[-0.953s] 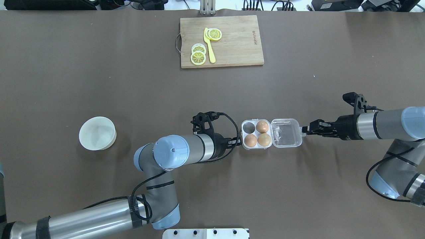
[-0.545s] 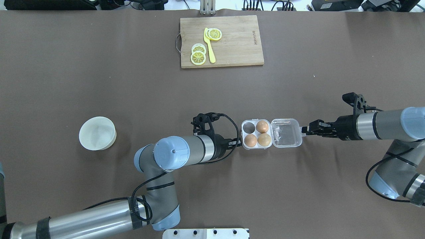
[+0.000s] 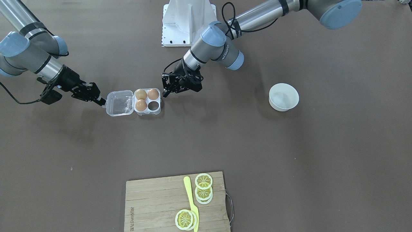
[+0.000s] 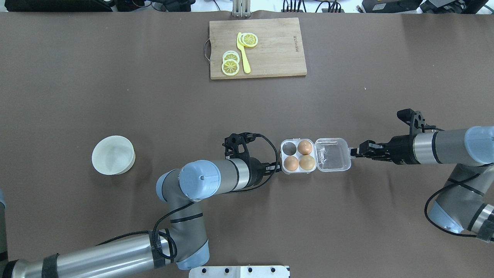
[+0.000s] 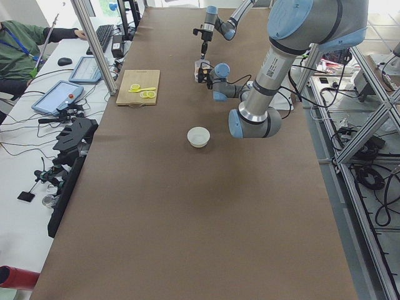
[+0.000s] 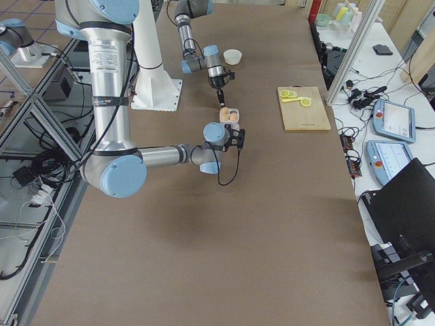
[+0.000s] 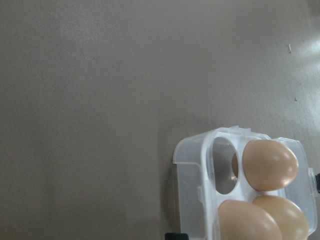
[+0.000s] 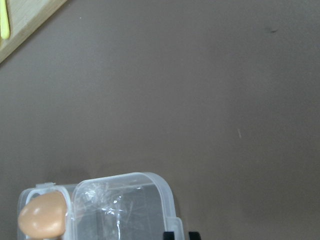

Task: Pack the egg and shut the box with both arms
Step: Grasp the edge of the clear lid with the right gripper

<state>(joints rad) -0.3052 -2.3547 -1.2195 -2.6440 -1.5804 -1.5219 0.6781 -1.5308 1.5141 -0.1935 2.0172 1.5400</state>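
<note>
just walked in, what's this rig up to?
Egg packing with two arms. The box is open with its lid laid flat. It holds three eggs, and one cell is empty. The right pincer is at the latch tab on the lid's outer edge and is closing around it. The left pincer sits at the opposite side of the box, apparently bracing it. The lid is not yet closed. A white bowl stands on the robot's left side.

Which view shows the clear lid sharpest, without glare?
Overhead: clear lid sharp, only small highlights. Right wrist: close, but streaky reflections across it, cropped at the bottom. Left wrist: eggs soft and cropped. Side views: lid too small to judge.
</note>
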